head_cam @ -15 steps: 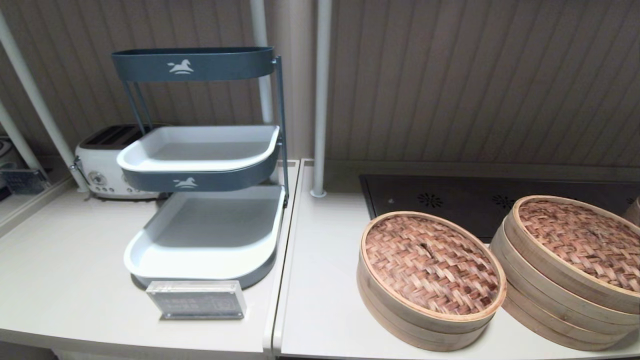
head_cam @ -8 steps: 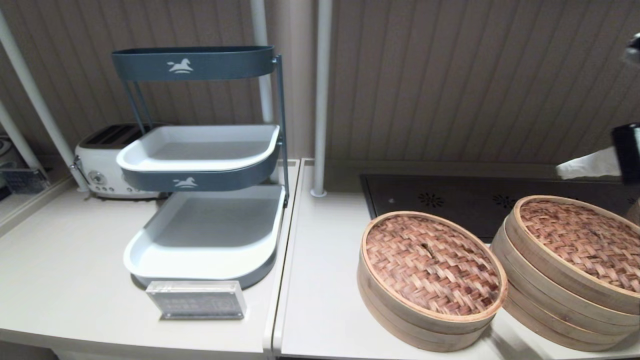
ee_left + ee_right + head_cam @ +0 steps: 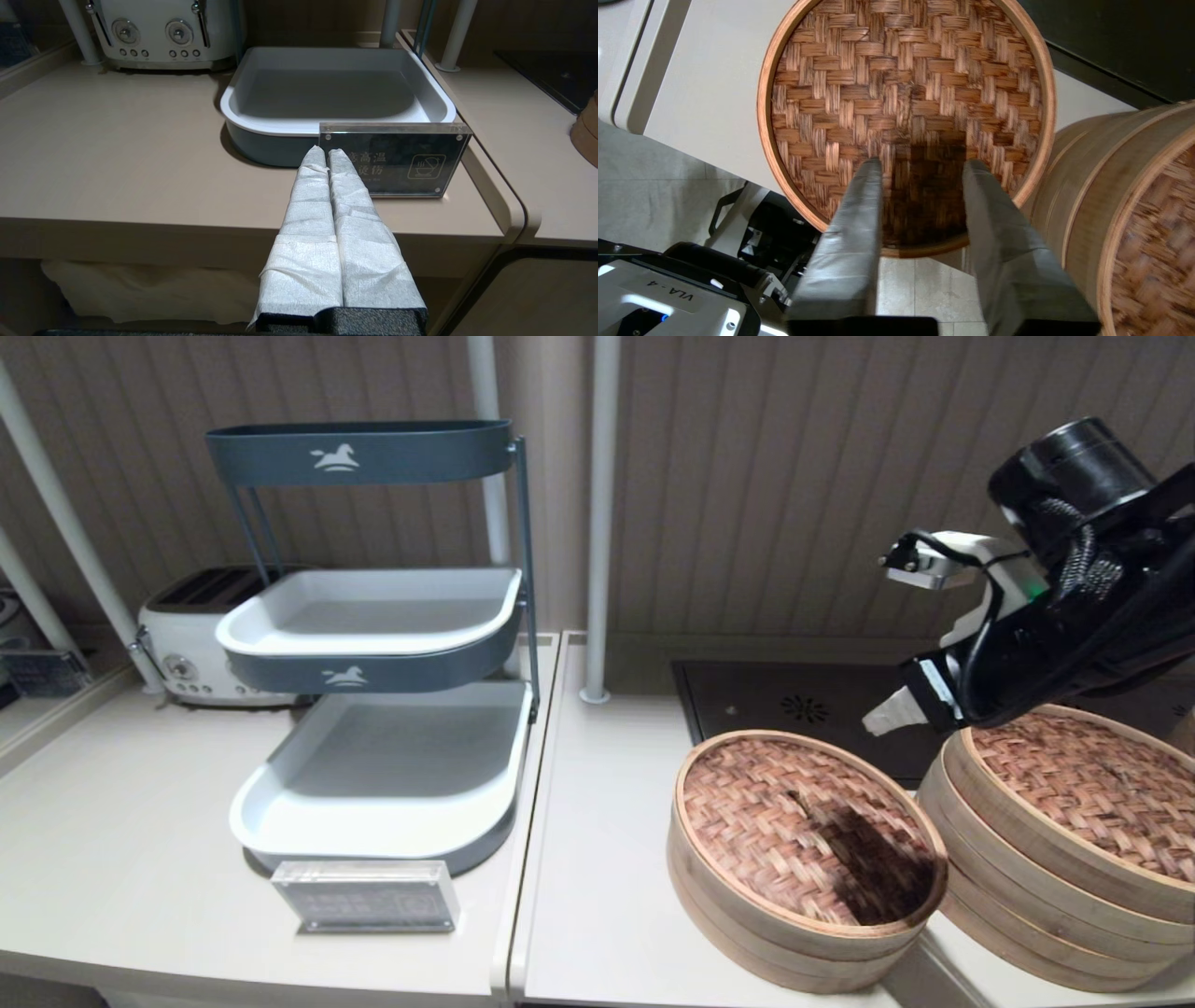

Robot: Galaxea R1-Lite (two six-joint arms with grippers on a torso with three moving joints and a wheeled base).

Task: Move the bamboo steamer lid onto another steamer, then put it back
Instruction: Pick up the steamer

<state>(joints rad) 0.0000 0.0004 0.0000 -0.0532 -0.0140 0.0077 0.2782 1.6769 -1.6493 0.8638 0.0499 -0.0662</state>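
Head view: the bamboo steamer lid (image 3: pixel 808 829) is seen seated on its low basket on the pale counter (image 3: pixel 597 896), its woven top partly darkened by a shadow. Just beside it, to the robot's right, another steamer (image 3: pixel 1060 845) of several stacked rings is found, its own woven lid in place; the two appear to touch or nearly touch at their sides. The right gripper (image 3: pixel 887 717) is held in the air above and behind the gap between the two steamers, clear of both. In the right wrist view, the right gripper (image 3: pixel 922 163) is shown with its two padded fingers (image 3: pixel 859 219) spread well apart, nothing between them, and the lid (image 3: pixel 906 107) lying below them. In the left wrist view, the left gripper (image 3: pixel 326 154) is seen low at the counter's front edge, fingers pressed together with nothing held, pointed at a clear acrylic sign (image 3: pixel 395 158) standing before a grey tray (image 3: pixel 336 88). A white toaster (image 3: pixel 191 653) is placed behind the tiered rack (image 3: pixel 373 635).
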